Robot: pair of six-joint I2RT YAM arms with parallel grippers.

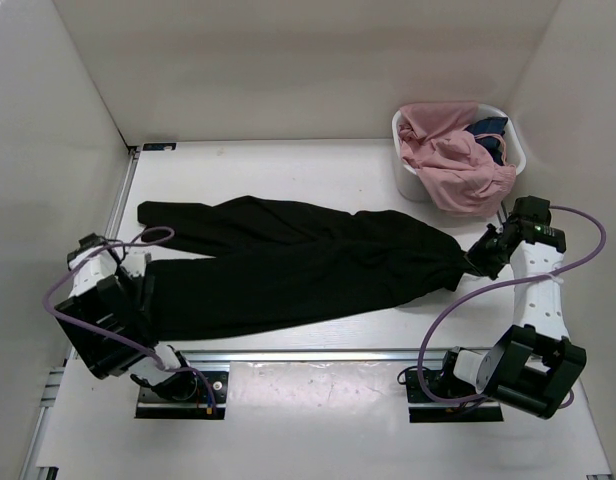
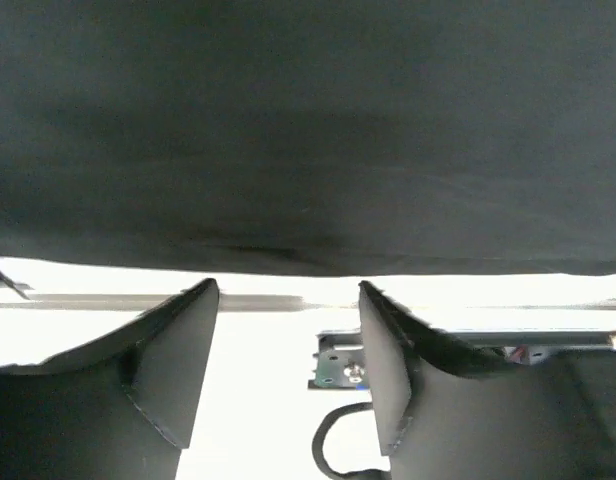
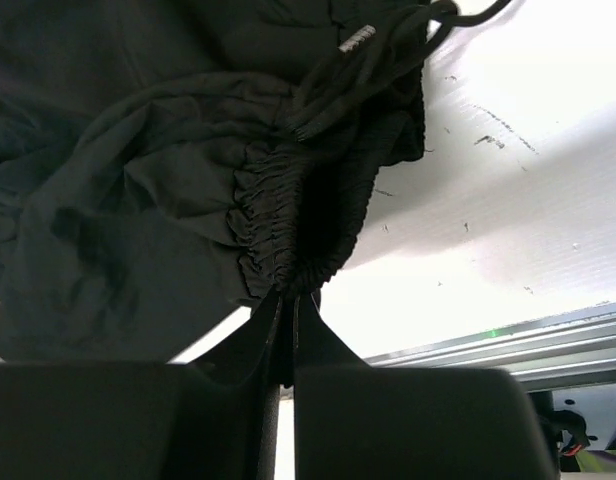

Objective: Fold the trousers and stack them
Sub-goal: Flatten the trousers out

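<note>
Right wrist view: pinches the trousers' (image 3: 138,200) waistband (image 3: 288,225) in the clenched right gripper (image 3: 288,305), left gripper (image 2: 288,300) spread near the hem (image 2: 308,262), likely for stretching flat.

Bright, even light (wrist views overexposed, soft).

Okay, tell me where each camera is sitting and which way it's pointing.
Top external: above and behind, looking down on the table; left arm and right arm show, the trousers between them.
Left wrist: on the left arm, facing a trouser edge; the open left gripper shows.
Right wrist: on the right arm, facing the gathered waistband; the right gripper shows, shut on it.
Shared: all three see the trousers.
</note>
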